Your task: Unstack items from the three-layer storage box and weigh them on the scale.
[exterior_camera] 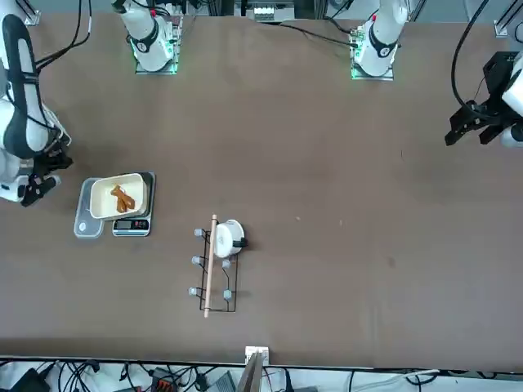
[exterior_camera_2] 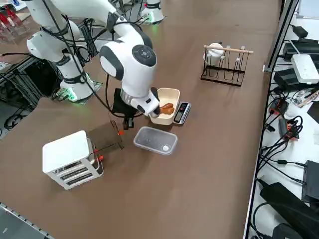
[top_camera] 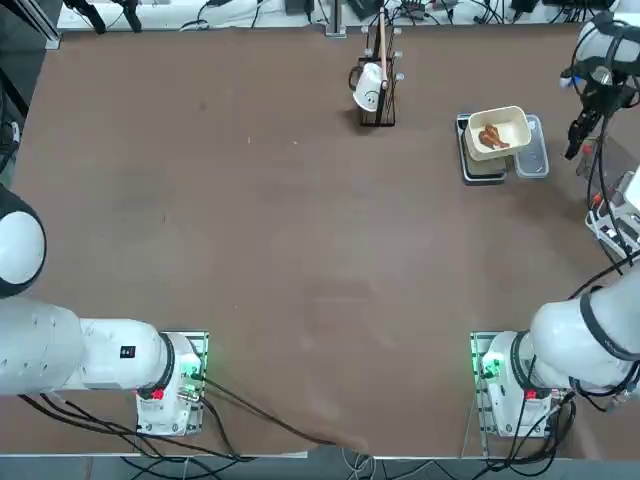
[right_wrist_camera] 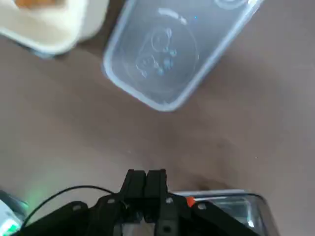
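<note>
I see right tool [right_wrist_camera: 146, 189] clenched empty, hovering between storage box [exterior_camera_2: 70, 159] and clear container [exterior_camera_2: 155, 140]; orange-brown item [exterior_camera_2: 166, 108] in cream tray [exterior_camera_2: 172, 94] atop scale [exterior_camera_2: 182, 112], presumably for weighing.

Light: bright, even, from overhead.
Shadows: soft and faint, under right gripper [right_wrist_camera: 146, 173], low over table [top_camera: 300, 250] near clear container [right_wrist_camera: 172, 54], far right.
Glare: mild sheen on container; green glow at arm bases [top_camera: 487, 362].
</note>
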`<action>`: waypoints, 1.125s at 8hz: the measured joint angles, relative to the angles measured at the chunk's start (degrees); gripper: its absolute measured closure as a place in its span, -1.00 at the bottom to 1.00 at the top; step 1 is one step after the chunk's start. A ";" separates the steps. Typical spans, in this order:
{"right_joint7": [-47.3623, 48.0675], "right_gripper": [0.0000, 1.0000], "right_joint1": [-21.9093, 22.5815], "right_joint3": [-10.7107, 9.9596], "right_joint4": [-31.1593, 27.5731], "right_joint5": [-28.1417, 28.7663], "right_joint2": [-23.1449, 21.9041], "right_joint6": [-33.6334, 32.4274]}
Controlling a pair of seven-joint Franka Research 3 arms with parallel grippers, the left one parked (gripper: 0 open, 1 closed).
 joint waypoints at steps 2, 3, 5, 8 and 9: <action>-0.62 0.96 -0.08 0.05 -1.41 -2.90 -0.16 0.67; -0.70 0.96 -0.36 0.04 -2.04 -4.50 -0.48 0.68; -0.83 0.96 -1.96 0.01 -4.13 -8.14 -1.93 0.68; -1.14 0.96 -5.58 -0.01 -6.59 -12.99 -3.19 1.06; -1.14 0.96 -6.53 -0.01 -6.76 -14.27 -3.35 1.15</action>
